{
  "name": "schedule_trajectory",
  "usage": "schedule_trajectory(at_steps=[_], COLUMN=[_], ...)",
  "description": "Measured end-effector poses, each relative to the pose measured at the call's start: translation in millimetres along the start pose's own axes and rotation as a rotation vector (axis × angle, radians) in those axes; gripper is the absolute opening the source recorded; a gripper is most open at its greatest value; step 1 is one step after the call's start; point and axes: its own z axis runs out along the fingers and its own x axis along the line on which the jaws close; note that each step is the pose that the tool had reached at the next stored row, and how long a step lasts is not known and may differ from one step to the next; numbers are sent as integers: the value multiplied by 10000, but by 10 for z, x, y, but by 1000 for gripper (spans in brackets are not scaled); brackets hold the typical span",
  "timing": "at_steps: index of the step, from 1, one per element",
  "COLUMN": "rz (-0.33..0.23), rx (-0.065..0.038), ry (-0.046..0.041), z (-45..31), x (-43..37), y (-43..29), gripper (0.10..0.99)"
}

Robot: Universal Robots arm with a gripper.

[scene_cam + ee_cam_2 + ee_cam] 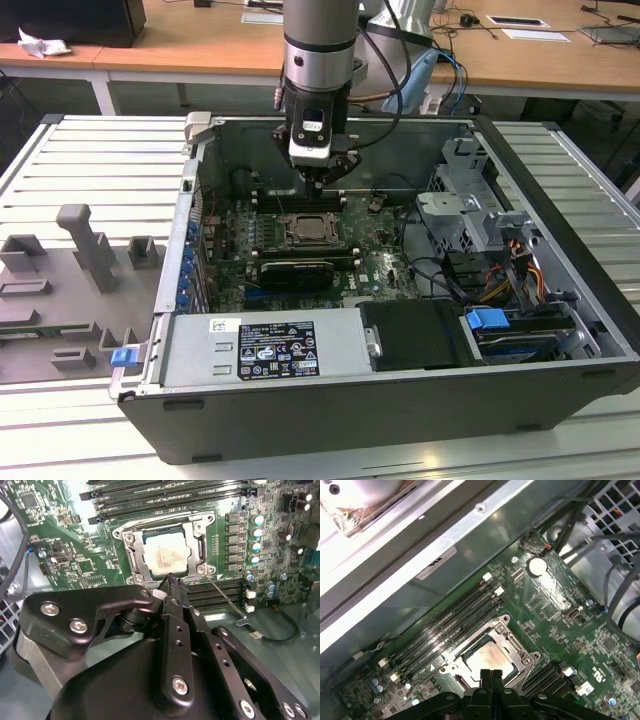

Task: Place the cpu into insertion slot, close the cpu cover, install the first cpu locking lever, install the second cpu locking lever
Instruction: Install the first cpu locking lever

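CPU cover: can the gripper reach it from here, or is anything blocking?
Likely yes. The gripper, fingers shut, hangs close above the cpu cover, which lies flat around the cpu. Nothing sits between them.

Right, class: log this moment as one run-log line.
cpu: seated in socket | cpu cover: down around it | gripper: shut, holding nothing, tips by cover edge

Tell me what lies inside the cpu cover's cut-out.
The cpu, pale metal face up, fills the cut-out of the cpu cover. Whatever lies under it is covered; the claw hides one edge.
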Motion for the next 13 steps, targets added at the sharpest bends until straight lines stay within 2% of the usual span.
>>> schedule_trajectory(at_steps=[3,13], rz=[-499,-1530], rx=[1,4], ry=[26,82], z=[0,0], x=[0,0], y=[0,0], gripper=[106,106])
